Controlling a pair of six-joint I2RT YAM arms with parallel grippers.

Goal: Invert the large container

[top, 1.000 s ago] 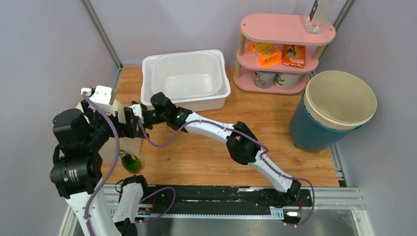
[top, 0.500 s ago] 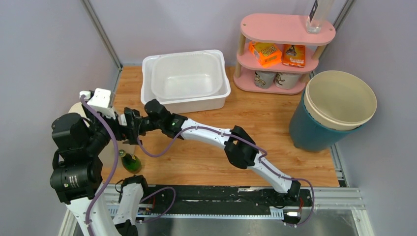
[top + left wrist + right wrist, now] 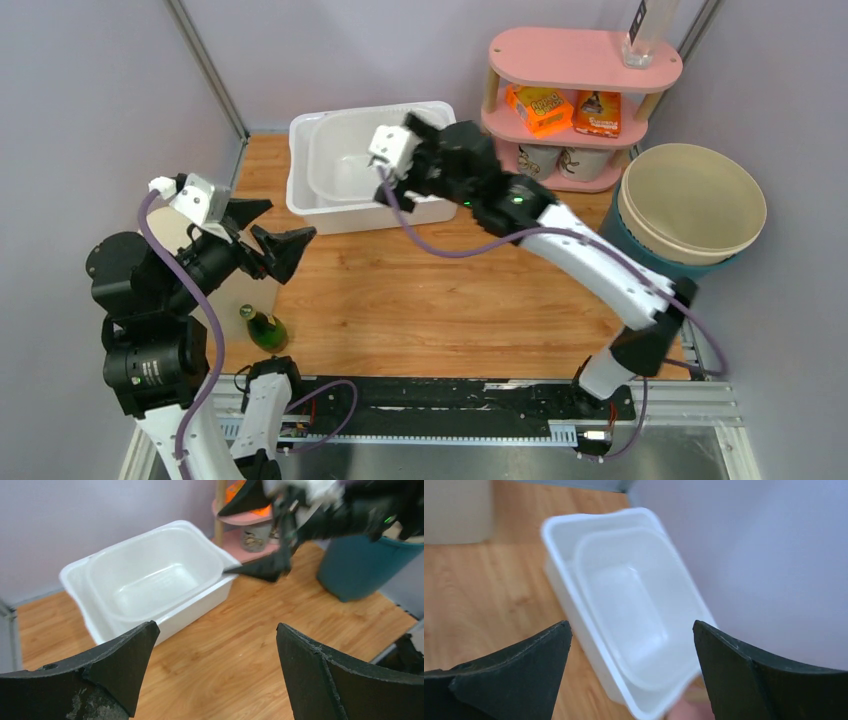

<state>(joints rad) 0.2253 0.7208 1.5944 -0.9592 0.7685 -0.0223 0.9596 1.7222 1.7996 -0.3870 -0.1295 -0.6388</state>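
- Across the middle of the top view, the wooden desk point(image 3: 450, 290) carries everything.
- In the upper centre, the large container point(image 3: 330, 215), a white tub, sits upright with its opening upward; a smaller white tub point(image 3: 350, 165) is nested inside.
- At the right edge stands a teal bin point(image 3: 640, 275).
- At the upper right is a pink shelf point(image 3: 585, 60) with 3 tiers.
- The right gripper point(image 3: 631, 625) hangs over the container's right end, fingers spread apart, holding nothing.
- At the left, the left gripper point(image 3: 285, 222) hovers well apart from the container, fingers spread and empty.
- At the lower left stands a green bottle point(image 3: 265, 328).
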